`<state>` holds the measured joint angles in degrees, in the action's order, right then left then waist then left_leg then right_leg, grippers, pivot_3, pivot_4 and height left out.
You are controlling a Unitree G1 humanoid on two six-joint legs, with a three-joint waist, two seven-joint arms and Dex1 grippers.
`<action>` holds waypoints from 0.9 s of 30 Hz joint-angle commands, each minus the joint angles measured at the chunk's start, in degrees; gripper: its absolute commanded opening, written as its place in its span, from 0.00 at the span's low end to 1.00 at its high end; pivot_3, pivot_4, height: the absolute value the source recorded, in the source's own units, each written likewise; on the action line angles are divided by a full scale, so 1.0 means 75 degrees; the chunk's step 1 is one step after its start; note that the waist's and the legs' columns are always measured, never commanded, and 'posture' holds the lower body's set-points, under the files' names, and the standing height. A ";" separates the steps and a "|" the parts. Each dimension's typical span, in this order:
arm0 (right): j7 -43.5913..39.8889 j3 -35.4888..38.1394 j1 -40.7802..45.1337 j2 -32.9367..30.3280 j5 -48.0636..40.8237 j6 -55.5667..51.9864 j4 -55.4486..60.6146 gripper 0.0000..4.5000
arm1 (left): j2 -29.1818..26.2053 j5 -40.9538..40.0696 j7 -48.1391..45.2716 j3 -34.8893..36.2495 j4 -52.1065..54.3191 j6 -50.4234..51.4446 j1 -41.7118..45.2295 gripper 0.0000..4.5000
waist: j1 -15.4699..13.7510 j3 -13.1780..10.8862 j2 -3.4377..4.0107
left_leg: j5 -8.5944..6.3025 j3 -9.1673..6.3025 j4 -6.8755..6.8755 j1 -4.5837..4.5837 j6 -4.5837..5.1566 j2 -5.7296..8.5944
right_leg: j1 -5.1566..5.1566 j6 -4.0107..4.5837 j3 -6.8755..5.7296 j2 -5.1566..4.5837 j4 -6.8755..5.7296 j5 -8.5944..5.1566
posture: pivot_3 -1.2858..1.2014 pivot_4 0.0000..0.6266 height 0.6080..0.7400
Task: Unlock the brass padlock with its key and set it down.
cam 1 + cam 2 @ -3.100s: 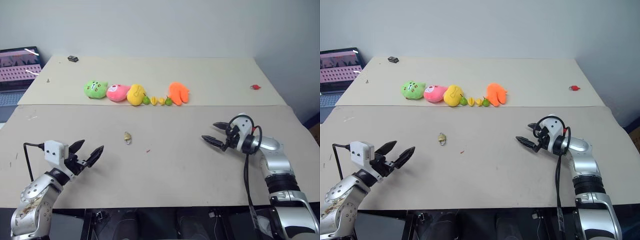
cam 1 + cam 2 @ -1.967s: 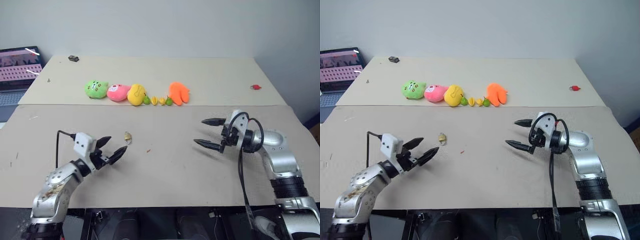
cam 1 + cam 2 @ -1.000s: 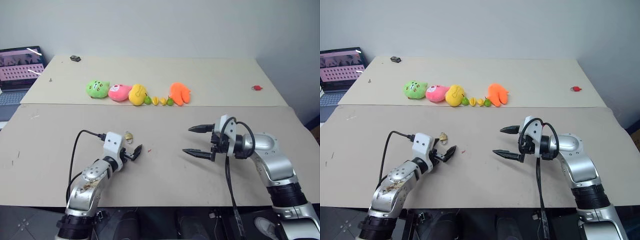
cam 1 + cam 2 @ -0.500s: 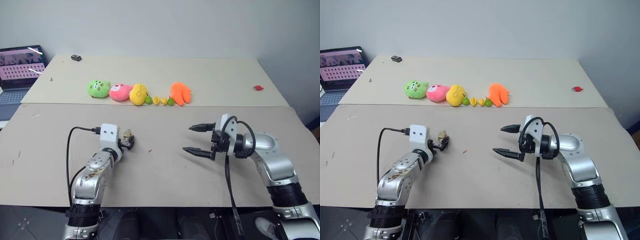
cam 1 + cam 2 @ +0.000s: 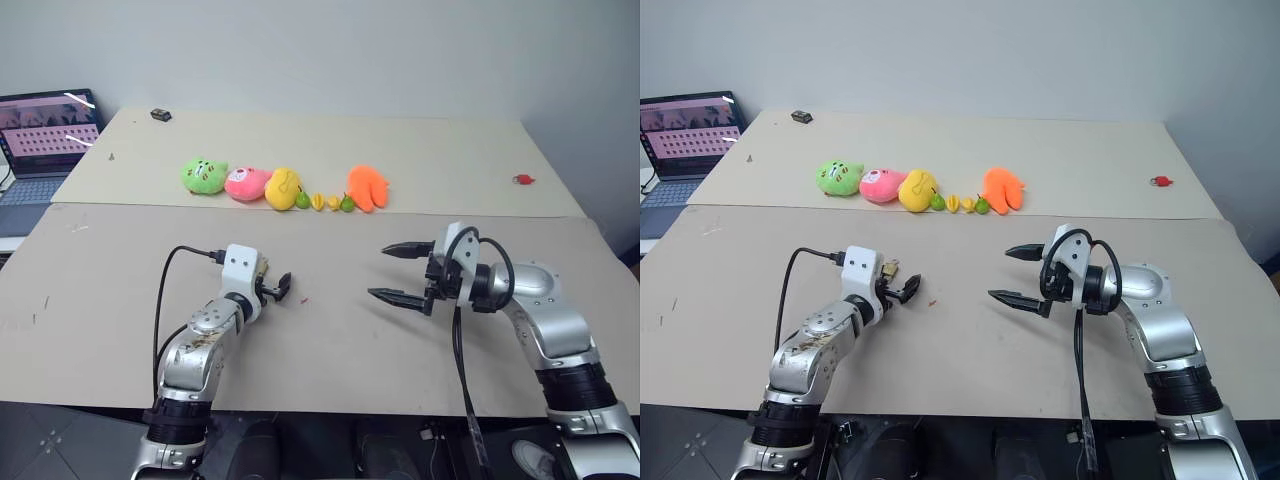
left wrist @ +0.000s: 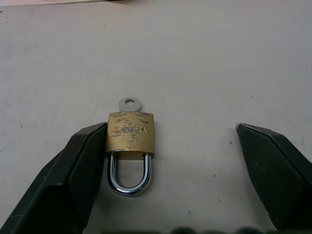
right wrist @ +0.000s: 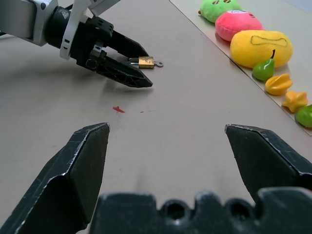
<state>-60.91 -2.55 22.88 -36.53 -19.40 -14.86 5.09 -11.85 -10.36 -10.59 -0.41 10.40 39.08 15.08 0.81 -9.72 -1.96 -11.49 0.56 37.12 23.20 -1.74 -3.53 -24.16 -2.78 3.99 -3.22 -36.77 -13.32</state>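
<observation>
Lying flat on the beige cardboard-topped table (image 5: pixel 420 380), the small brass padlock with its silvery shackle loop (image 6: pixel 130 137) has its shackle seated in the body, so it reads as locked; the thin silvery key (image 6: pixel 128 104) shows just its round holed head beyond the far end of the body, apparently sitting in the keyway, though that cannot be told for certain. The left gripper (image 6: pixel 165 151) straddles the padlock with its two black fingers spread wide; one finger (image 6: pixel 83 161) lies against the side of the brass body, the other stands well apart across bare table; nothing is pinched yet. The right gripper (image 5: pixel 1020 276) hovers over the table to the right of the padlock, its fingers also wide and empty, pointing left toward the left gripper.

Judged from this, the task is at its start: the padlock is reached but not grasped; gripping it, turning the key, freeing the shackle and setting it down all remain. The padlock is tiny against the fingers, so the closing pinch may push it sideways rather than catch it.

A row of plush toys and small toy fruits (image 5: pixel 285 189) lies along the far board, well apart; a small red object (image 5: pixel 523 180) sits far right; an open laptop (image 5: pixel 45 140) stands far left.
</observation>
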 commanded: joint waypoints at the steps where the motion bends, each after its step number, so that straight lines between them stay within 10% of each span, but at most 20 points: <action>1: 0.0054 0.0315 0.0050 -0.0099 -0.0186 -0.0027 0.0116 1.00 | -0.0011 0.0090 0.0171 0.0253 -0.0301 -0.0016 0.0086 0.98 | 0.0009 0.0000 0.0000 | 0.0000 -0.0001 0.0000 0.0000 0.0000 0.0000 | -0.0001 0.0000 0.0000 0.0000 0.0000 0.0000 | 0.52 0.24 0.86; 6: 0.0015 0.0321 0.0063 -0.0114 -0.0121 0.0023 0.0038 1.00 | -0.0068 0.0115 0.0128 0.0217 -0.0253 -0.0066 0.0061 0.98 | 0.0029 0.0000 0.0000 | 0.0000 -0.0002 -0.0001 -0.0001 0.0000 -0.0001 | -0.0001 0.0001 0.0001 0.0002 -0.0001 0.0000 | 0.52 0.24 0.86; 15: -0.0043 0.0288 0.0213 -0.0116 -0.0050 0.0119 -0.0188 1.00 | -0.0123 0.0119 0.0066 0.0195 0.0301 0.0172 -0.0362 0.20 | 0.0016 0.0000 0.0000 | 0.0000 -0.0002 -0.0002 0.0006 0.0000 0.0002 | -0.0004 0.0019 0.0001 -0.0001 0.0002 0.0011 | 0.52 0.24 0.86; 27: -0.0095 0.0146 0.0503 -0.0019 0.0091 0.0350 -0.0587 1.00 | -0.0857 -0.0136 -0.1349 0.0058 -0.0015 -0.0714 -0.0282 0.17 | 0.0016 0.0000 0.0000 | 0.0000 -0.0002 -0.0002 0.0007 0.0000 0.0002 | -0.0007 0.0004 0.0000 -0.0001 0.0002 0.0002 | 0.52 0.24 0.86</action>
<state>-61.32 -1.85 25.22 -36.69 -18.71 -14.10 0.24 -17.80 -9.41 -16.81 0.30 11.04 36.81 12.91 0.93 -9.72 -1.96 -11.49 0.55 37.11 23.25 -1.75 -3.52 -24.22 -2.75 3.99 -3.23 -36.75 -13.31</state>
